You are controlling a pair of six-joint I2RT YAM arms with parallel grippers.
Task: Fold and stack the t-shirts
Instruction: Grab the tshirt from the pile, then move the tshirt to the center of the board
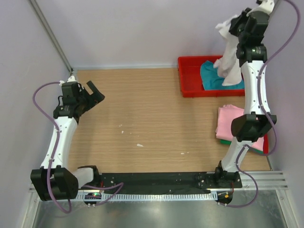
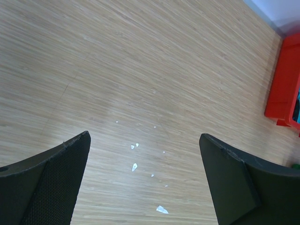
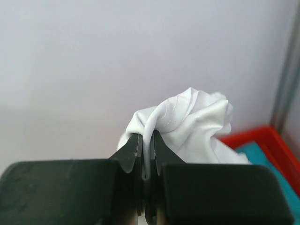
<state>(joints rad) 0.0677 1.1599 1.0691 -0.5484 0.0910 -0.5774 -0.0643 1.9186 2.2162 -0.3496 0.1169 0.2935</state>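
T-shirt (image 3: 192, 117) — white — hangs from right pincer (image 3: 146, 143).

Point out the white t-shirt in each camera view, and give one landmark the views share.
Top external: upper right, the white t-shirt hangs above the red tray.
Left wrist: not in it.
Right wrist: centre, bunched and pinched in the right gripper.
Shared landmark: the red tray, at the right edge in left wrist and lower right in right wrist.
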